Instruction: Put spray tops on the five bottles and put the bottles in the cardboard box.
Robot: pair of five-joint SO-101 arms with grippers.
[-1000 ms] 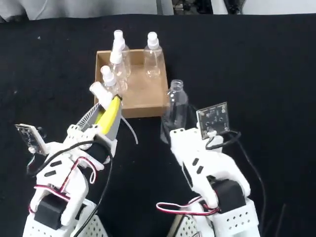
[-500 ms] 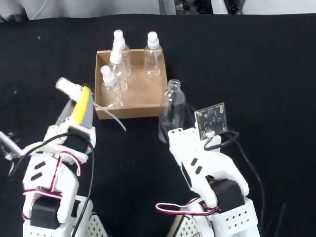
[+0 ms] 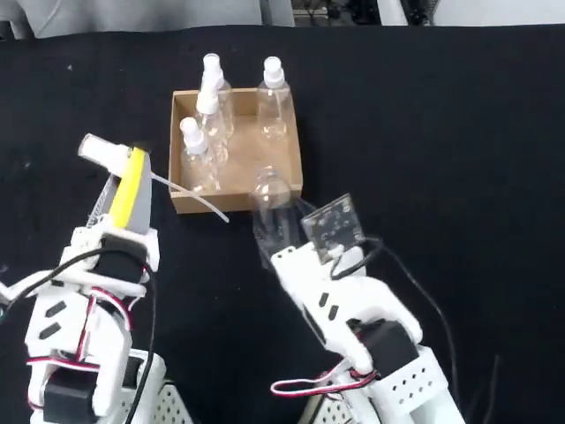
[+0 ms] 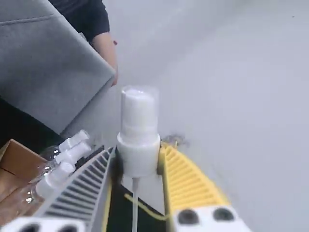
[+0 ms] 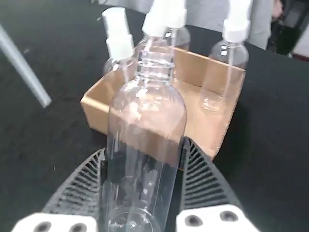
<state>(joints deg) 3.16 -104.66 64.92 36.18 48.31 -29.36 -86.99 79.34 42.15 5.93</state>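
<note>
My left gripper (image 3: 117, 170) is shut on a white spray top (image 3: 100, 151), left of the cardboard box (image 3: 284, 181); its thin dip tube (image 3: 190, 200) trails toward the box's front edge. In the left wrist view the spray top (image 4: 138, 131) stands upright between the grey and yellow fingers (image 4: 188, 179). My right gripper (image 3: 274, 235) is shut on a clear, uncapped bottle (image 3: 271, 205) just in front of the box's front wall. In the right wrist view that bottle (image 5: 145, 130) stands upright. Several bottles with spray tops (image 3: 210, 106) stand inside the box.
The black table (image 3: 441, 132) lies open to the right of the box and behind it. The dip tube (image 5: 21, 65) hangs in the air to one side of the held bottle. Both arm bases stand at the near edge.
The left arm has swung left, carrying the spray top from over the box's front corner to beside the box. The right arm has shifted the bottle left, along the box's front.
</note>
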